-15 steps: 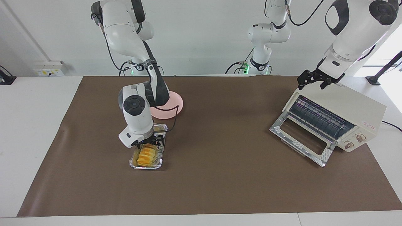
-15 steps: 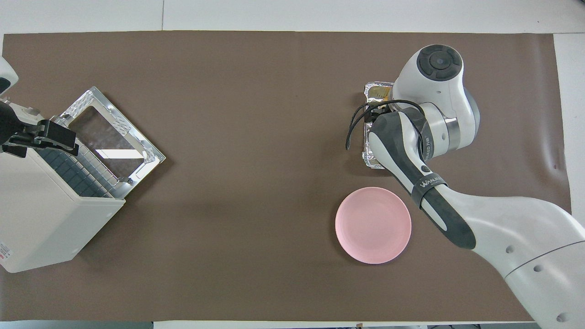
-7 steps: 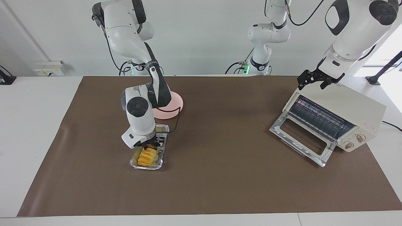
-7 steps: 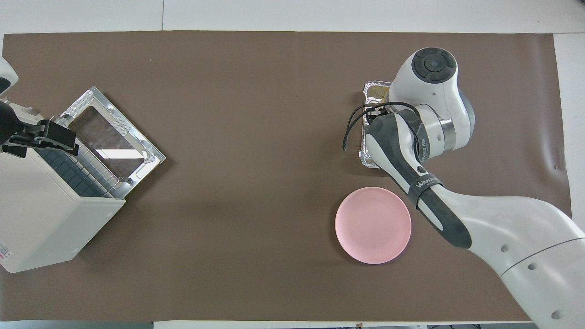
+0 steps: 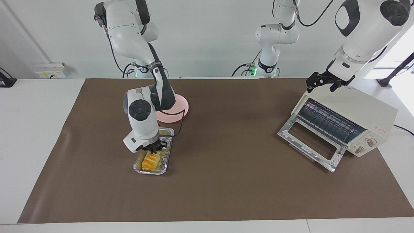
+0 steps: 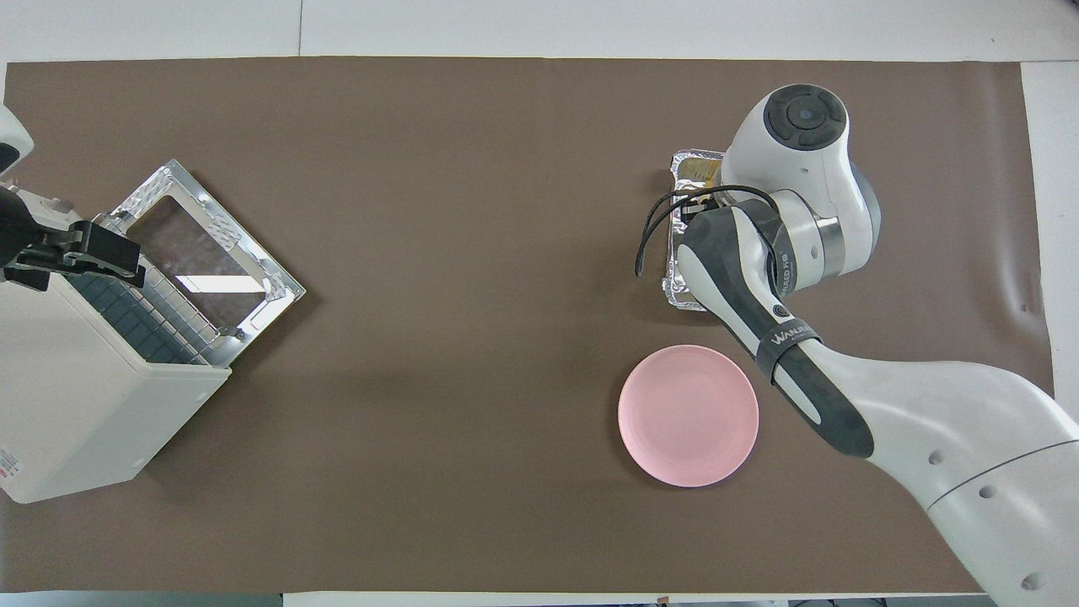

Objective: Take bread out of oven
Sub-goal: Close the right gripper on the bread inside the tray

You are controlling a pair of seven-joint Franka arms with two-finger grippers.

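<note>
- Both arms wear glossy white shells with black bands at the joints.
- The right arm (image 5: 147,106) has a round black cap with a small centre dot on its last white joint.
- A dark forearm sleeve (image 6: 780,337) carries white lettering, partly legible as "WANJ".
- A thin black cable (image 5: 179,121) loops off the wrist.
- Small dark round holes dot the broad white link (image 6: 969,472).
- The left arm (image 5: 365,32) shows black oval insets.
</note>
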